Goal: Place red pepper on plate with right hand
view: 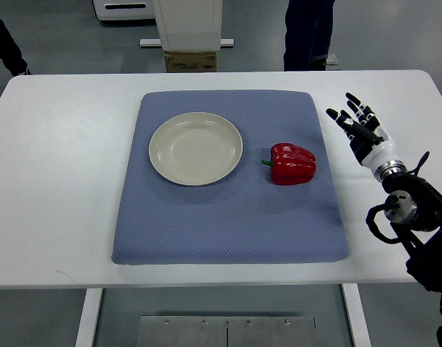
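Red pepper [292,164] lies on the mat [228,231] beside the plate [196,148]; right hand [360,129] (fingers spread, empty) hovers apart

**Lighting and picture quality, top view**

Lighting was bright, even and overhead. The white table [62,181] ran near overexposure, without hard glare. Shadows were soft and short, one under the red pepper [292,164], one along the blue mat [228,224] front edge. Focus was sharp throughout, with slight bowing at table edges.
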Available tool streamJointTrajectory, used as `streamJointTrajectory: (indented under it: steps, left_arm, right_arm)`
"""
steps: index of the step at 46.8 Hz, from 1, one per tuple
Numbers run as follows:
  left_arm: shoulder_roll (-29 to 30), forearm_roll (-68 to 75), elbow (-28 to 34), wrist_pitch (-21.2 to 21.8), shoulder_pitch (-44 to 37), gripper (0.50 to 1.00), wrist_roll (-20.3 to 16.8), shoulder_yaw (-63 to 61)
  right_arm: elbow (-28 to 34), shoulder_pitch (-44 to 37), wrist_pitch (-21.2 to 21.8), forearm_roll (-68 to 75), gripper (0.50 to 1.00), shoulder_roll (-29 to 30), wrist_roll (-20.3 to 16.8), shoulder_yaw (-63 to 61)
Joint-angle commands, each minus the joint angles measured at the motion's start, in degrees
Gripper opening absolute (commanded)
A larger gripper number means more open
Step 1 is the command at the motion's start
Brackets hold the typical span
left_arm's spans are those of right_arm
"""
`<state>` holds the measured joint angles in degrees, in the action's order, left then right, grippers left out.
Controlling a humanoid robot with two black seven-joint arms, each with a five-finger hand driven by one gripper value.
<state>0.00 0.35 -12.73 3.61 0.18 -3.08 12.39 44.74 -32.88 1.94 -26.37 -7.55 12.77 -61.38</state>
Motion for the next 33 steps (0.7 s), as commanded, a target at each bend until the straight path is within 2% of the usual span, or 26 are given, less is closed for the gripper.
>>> streamJointTrajectory:
  steps: [1, 33]
  left_arm:
    - [0.0, 0.0, 0.0, 0.0, 0.0, 1.000, 0.0, 0.0]
    - [0.0, 0.0, 0.1, 0.1, 0.0, 1.000, 0.0, 0.1]
  right_arm:
    - [0.0, -0.1, 0.1, 0.0, 0.998, 0.0, 0.0, -0.1]
    - [-0.1, -0.5, 0.1, 0.0, 0.998, -1.2, 0.1, 0.0]
